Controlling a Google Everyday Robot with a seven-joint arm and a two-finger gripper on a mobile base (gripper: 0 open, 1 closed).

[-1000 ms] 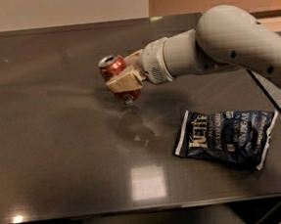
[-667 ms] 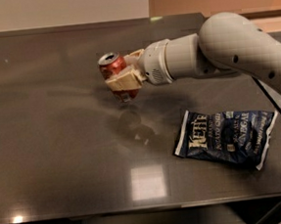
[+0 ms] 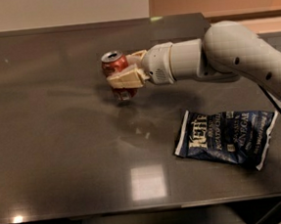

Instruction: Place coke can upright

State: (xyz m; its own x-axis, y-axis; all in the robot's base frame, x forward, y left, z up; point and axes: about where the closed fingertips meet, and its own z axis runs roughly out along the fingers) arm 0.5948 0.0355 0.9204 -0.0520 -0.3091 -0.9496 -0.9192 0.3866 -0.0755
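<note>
The coke can (image 3: pixel 115 67) is red with a silver top. It is held nearly upright above the middle of the dark table (image 3: pixel 61 155). My gripper (image 3: pixel 122 72) reaches in from the right on the white arm and is shut on the can, with one cream finger (image 3: pixel 127 79) across its front and the other behind it. The can's lower part shows below the finger, but I cannot tell whether it touches the table.
A dark blue chip bag (image 3: pixel 226 137) lies flat on the table at the right, in front of the arm. The table's front edge runs along the bottom. A wall stands behind the far edge.
The gripper and can have shifted slightly to the right; the can stays held and nearly upright.
</note>
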